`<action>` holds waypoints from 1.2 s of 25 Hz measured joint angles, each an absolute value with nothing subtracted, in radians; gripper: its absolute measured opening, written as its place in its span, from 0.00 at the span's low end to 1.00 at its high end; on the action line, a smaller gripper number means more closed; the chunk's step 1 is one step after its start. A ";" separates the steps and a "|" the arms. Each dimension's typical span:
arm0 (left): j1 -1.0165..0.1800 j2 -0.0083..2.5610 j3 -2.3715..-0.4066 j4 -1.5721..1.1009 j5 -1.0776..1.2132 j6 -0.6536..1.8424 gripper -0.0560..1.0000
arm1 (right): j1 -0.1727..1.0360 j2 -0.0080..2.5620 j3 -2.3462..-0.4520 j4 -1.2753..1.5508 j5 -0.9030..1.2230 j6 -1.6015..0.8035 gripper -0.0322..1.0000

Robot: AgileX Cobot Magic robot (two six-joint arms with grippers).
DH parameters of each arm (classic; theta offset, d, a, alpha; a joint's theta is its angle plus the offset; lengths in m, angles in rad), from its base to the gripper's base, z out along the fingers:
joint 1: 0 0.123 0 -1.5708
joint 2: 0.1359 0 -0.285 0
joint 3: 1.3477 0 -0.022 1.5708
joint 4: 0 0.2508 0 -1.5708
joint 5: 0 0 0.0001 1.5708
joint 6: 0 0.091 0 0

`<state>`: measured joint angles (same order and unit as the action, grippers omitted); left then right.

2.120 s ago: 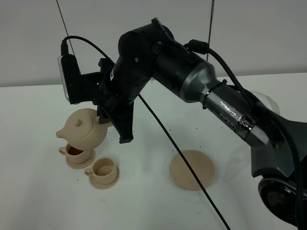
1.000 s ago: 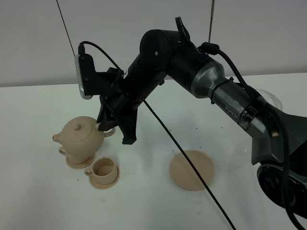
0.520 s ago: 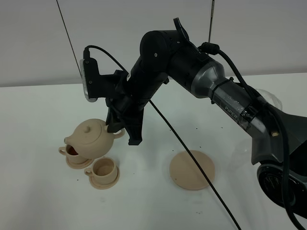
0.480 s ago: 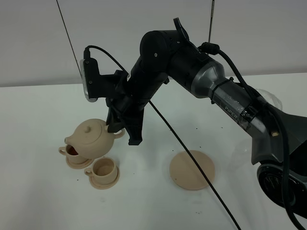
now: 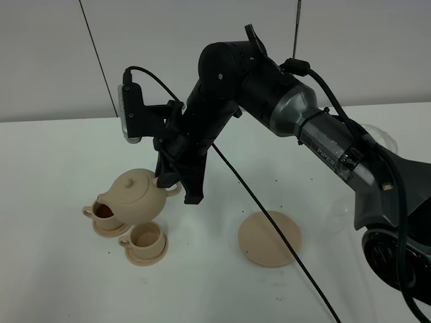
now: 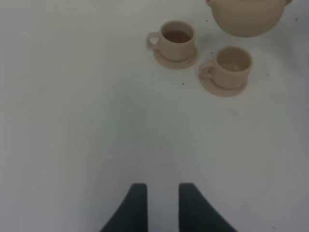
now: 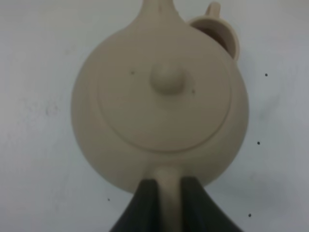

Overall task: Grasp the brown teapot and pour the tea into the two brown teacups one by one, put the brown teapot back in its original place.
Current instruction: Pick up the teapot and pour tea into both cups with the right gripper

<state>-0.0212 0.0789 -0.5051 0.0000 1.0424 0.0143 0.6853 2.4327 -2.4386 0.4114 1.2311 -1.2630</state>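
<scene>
1. The wide saucer [image 5: 270,237] lies flat on the white table [image 5: 54,282]; every place below is taken from it.
2. The brown teapot [image 5: 138,196] is off the wide saucer and well apart from it, to its left in the high view. It is lifted clear of the table with its lid on.
3. The right gripper [image 5: 176,188] grips the teapot on the side that faces the wide saucer. Its jaws pinch the loop handle [image 7: 169,193] between them.
4. The spout points away from the wide saucer, and its end sits by the rim of the filled teacup [image 5: 104,212]. That cup is the one farther from the wide saucer and has dark tea in it.
5. The empty teacup [image 5: 146,237] stands nearer the wide saucer, just beside the filled teacup. Each cup rests on its own small saucer [image 6: 224,87].
6. The left gripper [image 6: 161,186] hangs over bare table, well apart from both cups. Its jaws stand a little apart with only table showing between them. The wide saucer does not show in that wrist view, so I cannot tell where this gripper lies from it.
</scene>
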 joint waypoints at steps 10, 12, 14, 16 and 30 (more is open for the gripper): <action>-0.021 0.079 -0.505 0.000 1.042 0.014 0.27 | 0.649 2.415 -2.439 0.412 1.232 -1.262 0.12; -0.021 0.079 -0.505 0.000 1.042 0.014 0.27 | 0.642 2.404 -2.439 0.412 1.233 -1.258 0.12; -0.021 0.079 -0.505 0.000 1.042 0.014 0.27 | 0.637 2.395 -2.439 0.412 1.234 -1.255 0.12; -0.021 0.079 -0.505 0.000 1.042 0.014 0.27 | 0.635 2.392 -2.439 0.412 1.234 -1.254 0.12; -0.021 0.079 -0.505 0.000 1.042 0.014 0.27 | 0.635 2.383 -2.406 0.412 1.232 -1.229 0.12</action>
<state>-0.0212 0.0789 -0.5051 0.0000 1.0424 0.0143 0.6354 2.3835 -2.4060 0.4124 1.2321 -1.2288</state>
